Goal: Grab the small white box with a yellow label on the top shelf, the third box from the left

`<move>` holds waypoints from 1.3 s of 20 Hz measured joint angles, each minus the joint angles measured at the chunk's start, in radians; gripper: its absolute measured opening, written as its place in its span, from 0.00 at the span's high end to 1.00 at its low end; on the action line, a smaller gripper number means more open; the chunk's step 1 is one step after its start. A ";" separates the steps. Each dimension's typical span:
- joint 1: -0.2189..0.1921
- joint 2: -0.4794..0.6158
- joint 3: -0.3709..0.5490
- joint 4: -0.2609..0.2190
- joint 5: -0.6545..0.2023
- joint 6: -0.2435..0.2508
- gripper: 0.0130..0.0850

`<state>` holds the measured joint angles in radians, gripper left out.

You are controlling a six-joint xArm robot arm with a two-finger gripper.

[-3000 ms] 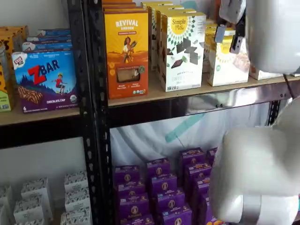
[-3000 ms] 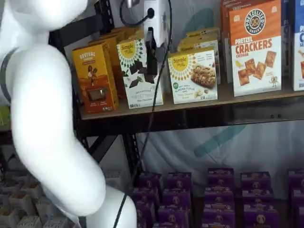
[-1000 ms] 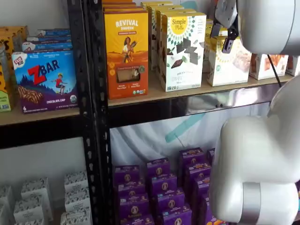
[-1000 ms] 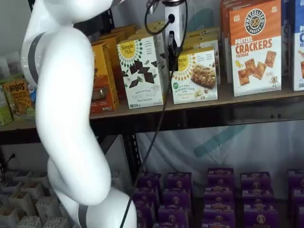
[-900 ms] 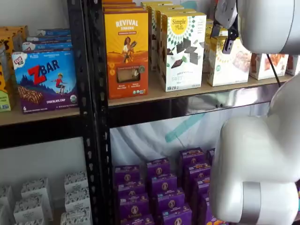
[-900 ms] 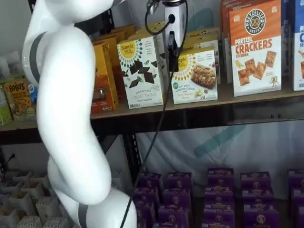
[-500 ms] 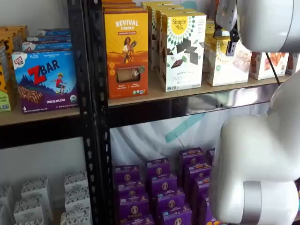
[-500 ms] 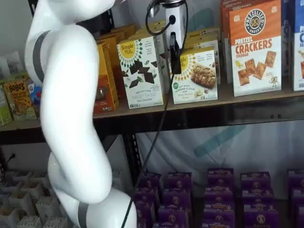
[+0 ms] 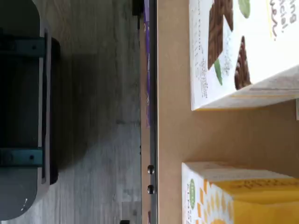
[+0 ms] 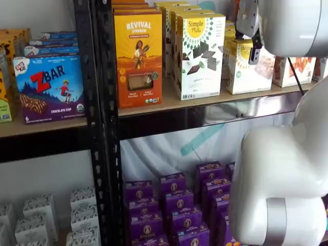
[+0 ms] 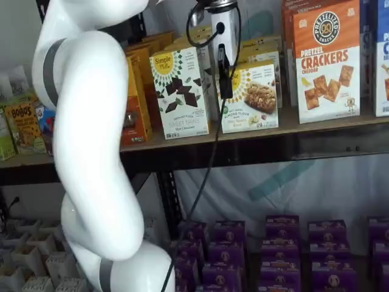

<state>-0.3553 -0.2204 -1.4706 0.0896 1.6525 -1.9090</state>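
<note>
While the end effector (image 11: 225, 79) hangs before the small white box (image 11: 252, 97), finger spacing unreadable side-on, it should centre on that box, clearing the taller white box (image 11: 180, 92).

Small white box (image 11: 252, 97) on top shelf (image 11: 255, 135)

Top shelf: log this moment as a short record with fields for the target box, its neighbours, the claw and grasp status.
target: small white box with round yellow label, standing upright on the top shelf
neighbour on one side: taller white box with dark brown shapes
neighbour on other side: orange-and-white crackers box
claw: claw hangs in front of the small white box's upper corner, nearest the taller box
claw fingers: seen side-on, gap cannot be told
grasp status: box not yet lifted, base on the shelf
</note>
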 joint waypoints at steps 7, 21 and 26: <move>-0.002 -0.003 0.008 0.007 -0.002 -0.001 0.11; -0.012 0.005 -0.003 0.031 -0.003 -0.008 0.39; -0.012 0.006 -0.004 0.030 -0.003 -0.008 0.44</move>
<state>-0.3676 -0.2141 -1.4749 0.1197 1.6494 -1.9171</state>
